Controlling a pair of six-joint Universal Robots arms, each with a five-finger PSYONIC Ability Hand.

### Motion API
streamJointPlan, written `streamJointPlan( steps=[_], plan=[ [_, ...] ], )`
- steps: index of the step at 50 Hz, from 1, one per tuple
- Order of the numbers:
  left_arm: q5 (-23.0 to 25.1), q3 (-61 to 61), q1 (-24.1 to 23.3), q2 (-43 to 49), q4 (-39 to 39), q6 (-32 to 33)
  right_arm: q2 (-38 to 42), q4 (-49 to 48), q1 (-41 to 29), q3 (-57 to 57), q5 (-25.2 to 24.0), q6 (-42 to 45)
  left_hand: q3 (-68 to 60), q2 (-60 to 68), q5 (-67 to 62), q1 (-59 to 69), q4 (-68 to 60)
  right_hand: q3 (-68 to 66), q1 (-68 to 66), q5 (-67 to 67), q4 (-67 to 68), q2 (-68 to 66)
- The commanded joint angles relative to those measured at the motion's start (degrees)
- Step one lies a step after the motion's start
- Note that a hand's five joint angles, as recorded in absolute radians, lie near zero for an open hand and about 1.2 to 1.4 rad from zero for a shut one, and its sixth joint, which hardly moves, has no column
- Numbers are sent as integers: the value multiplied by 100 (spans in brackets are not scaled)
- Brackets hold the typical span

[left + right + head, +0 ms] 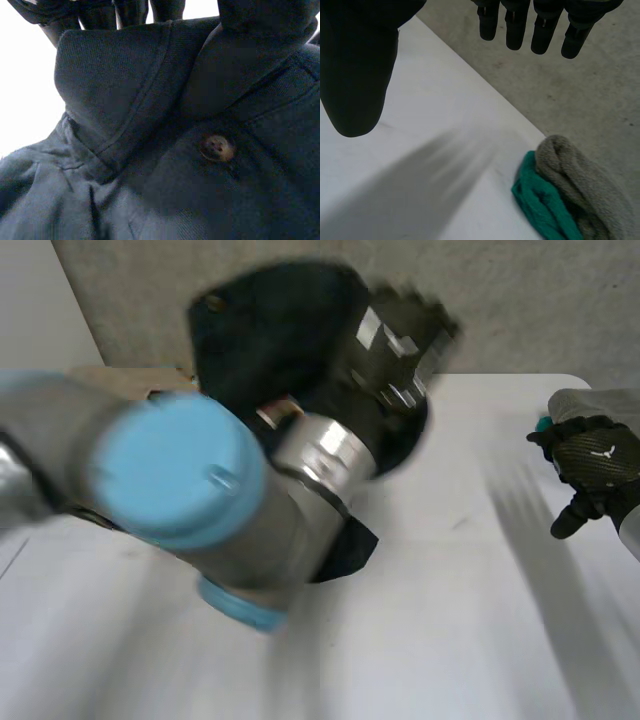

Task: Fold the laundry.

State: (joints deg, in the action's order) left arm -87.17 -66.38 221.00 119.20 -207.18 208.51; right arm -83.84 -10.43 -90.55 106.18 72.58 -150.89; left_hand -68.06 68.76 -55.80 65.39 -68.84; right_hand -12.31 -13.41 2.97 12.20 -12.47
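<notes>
A slip is judged the chief risk. The dark shirt (pixel 270 330) is held up off the bench (pixel 450 640) by the left hand (pixel 400 340) at its collar (pixel 125 90) alone, so the hanging weight could be pulled free of that small hold. The shirt could also be set down bunched and a crooked fold be made. Much of the shirt is hidden in the head view by the left arm (pixel 170 470), so the part seen under the arm, near the bench, could be dragged unnoticed. Further right, the grey cloth (pixel 585 175) and the teal cloth (pixel 540 200) lie together at the bench's edge near the right hand (pixel 590 462), and could be knocked off by a careless sweep. The left hand is closed on the shirt: the collar is laid against the fingers (pixel 130 10) and appears to be pinched there by the thumb, with a button (pixel 217 148) seen under the palm. The right hand is spread apart, fingers straight, above the bench; nothing is grasped or touched by it.
</notes>
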Motion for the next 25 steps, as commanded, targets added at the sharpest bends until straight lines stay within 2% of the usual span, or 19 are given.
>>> streamJointPlan(
  steps=[1, 3, 9, 13, 20, 25],
  plan=[
    [692, -103, -680, 903, 99, -846, 43, -126, 203, -79, 90, 7, 425, -495, 199, -158, 503, 231, 341, -297, -220, 247],
    [902, -260, -768, 974, 143, -978, 61, -170, 335, -106, 90, 16, 2609, -2679, 2384, -2343, 2687, 231, 341, -297, -220, 247],
    [982, -744, -786, 589, 170, -961, 271, -197, 599, -334, 37, 34, 4367, -4437, 4142, -4101, 4445, 231, 341, -297, -220, 247],
    [982, -1113, -786, 27, 178, -970, 351, -135, 573, -563, 81, 34, 5075, -5145, 4850, -4808, 5153, 231, 341, -297, -220, 247],
    [921, -1772, -690, -950, 170, -970, 298, 110, 284, -852, 46, 69, 5414, -5484, 5189, -5147, 5492, 231, 341, -297, -220, 247],
    [641, -2439, -225, -1766, 213, -970, 219, 927, -270, -1274, -16, 16, 5381, -5451, 5155, -5114, 5459, 231, 341, -297, -220, 247]
  ],
)
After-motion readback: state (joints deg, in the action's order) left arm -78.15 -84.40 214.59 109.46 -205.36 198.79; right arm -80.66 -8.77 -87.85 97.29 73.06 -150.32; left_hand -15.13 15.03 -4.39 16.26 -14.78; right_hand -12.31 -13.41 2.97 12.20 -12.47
